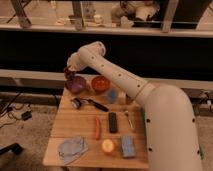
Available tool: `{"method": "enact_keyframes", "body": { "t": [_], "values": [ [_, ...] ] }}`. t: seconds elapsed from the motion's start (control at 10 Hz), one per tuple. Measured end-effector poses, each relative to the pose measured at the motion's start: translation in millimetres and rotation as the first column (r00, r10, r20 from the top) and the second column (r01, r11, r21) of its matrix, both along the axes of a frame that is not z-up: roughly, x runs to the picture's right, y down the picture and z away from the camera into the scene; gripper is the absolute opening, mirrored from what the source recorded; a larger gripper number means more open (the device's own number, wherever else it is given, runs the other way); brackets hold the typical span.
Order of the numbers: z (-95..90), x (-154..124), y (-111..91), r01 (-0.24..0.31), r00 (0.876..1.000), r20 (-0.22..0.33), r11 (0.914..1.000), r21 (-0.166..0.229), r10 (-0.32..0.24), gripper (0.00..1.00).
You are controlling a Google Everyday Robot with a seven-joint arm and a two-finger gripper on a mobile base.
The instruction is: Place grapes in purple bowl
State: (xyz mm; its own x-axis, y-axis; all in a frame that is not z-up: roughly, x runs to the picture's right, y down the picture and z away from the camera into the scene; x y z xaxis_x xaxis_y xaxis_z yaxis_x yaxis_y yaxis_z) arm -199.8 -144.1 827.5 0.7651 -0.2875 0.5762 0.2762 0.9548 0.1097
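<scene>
A: Where is the pincer point(69, 74)?
B: Left of centre in the frame, at the far left corner of the table point(70, 117), right above the far rim of the purple bowl point(76, 84). The white arm point(117, 75) reaches to it from the lower right of the frame

A: And the grapes point(68, 76)?
B: A small dark lump sits at the pincer, just over the bowl's back-left edge. It looks held there, though I cannot tell how far apart the fingers stand

A: What sits beside the purple bowl?
B: An orange-red bowl point(100, 83) just to its right, with a small blue cup point(113, 95) nearer the middle

A: Anything lower down?
B: A brush with a dark handle point(90, 103) in front of the purple bowl, then a long orange carrot point(97, 127) and a black remote point(113, 122) side by side in the centre, with a metal utensil point(129, 120) to their right. Along the near edge lie a grey cloth point(72, 148), an orange fruit point(107, 146) and a blue sponge point(127, 146)
</scene>
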Motion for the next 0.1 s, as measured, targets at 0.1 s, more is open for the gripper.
{"method": "enact_keyframes", "body": {
  "t": [0.1],
  "values": [
    [0.0, -0.1, 0.0, 0.0, 1.0, 0.0, 1.0, 0.0, 0.0, 0.0]
  ]
}}
